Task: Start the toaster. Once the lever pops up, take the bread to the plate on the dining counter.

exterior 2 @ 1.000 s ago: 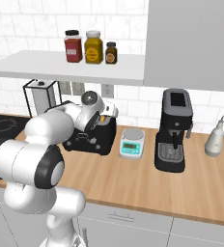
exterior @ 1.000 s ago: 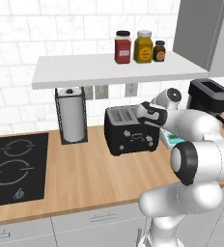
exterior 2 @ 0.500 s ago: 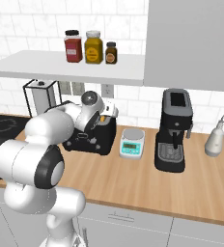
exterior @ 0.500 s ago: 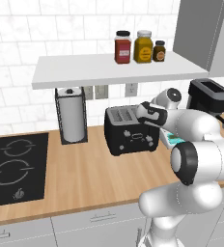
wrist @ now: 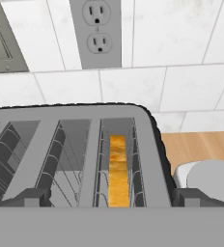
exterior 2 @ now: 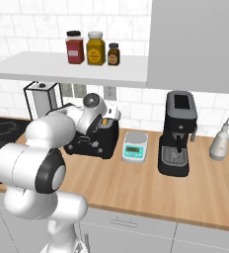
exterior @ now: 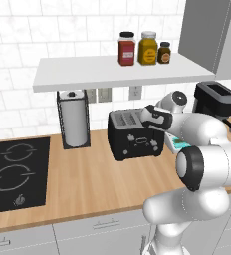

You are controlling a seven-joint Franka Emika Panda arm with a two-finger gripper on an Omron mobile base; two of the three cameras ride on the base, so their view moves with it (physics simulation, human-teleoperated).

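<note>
**Open pincer poised above the loaded toaster**

The black boxy four-slot toaster [exterior: 135,135] with silvery slot rims stands mid-frame in the left base view on the light-wood tabletop [exterior: 87,179], its back to the white tiled wall just below a wall outlet [wrist: 95,30], presumably so its cord reaches. In the hand view, the golden-brown toast slice [wrist: 117,170] sits upright and low inside the slot at lower centre, sunk between the wire guides. The pincer [wrist: 110,197] hangs directly over the toaster's top, jaws spread wide with one dark tip at each lower corner, gripping nothing. That stance suggests it is lined up over the slots, either to press the lever or to wait for the slice.
</note>
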